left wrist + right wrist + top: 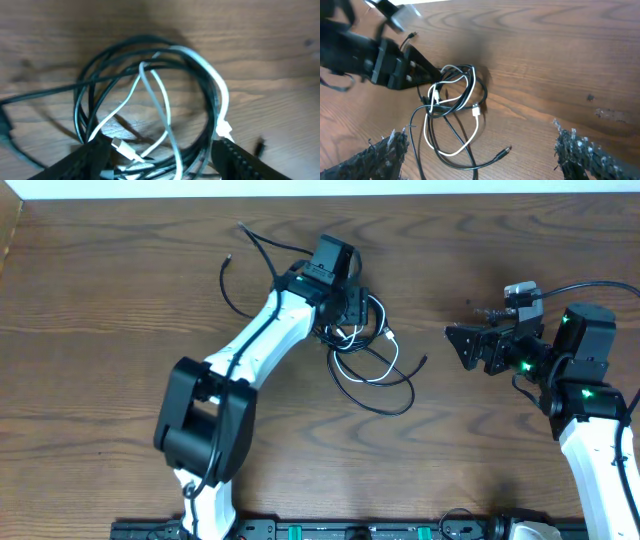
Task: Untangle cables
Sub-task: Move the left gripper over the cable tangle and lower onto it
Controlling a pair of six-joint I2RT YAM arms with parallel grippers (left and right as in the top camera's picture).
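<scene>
I can read no writing, number, label or brand anywhere: none on the thin black and white cables (221, 102) between my left gripper's (160, 155) fingers, none on the brown wooden table (120, 270) below, none on my right gripper (458, 348).

Your overhead view looks straight down from well above on the brown wood-grain worktop (100, 300). It takes in the white-and-black left arm (255, 340), the matching right arm (600, 430) and the tangle of thin black and white cords (368, 350) near the middle. Your left wrist view faces down very close over that tangle, its own dark jaws in the bottom corners. Your right wrist view stands farther off, looking obliquely across the worktop at the same tangle and the left arm's black end. All three share the tangle.
</scene>
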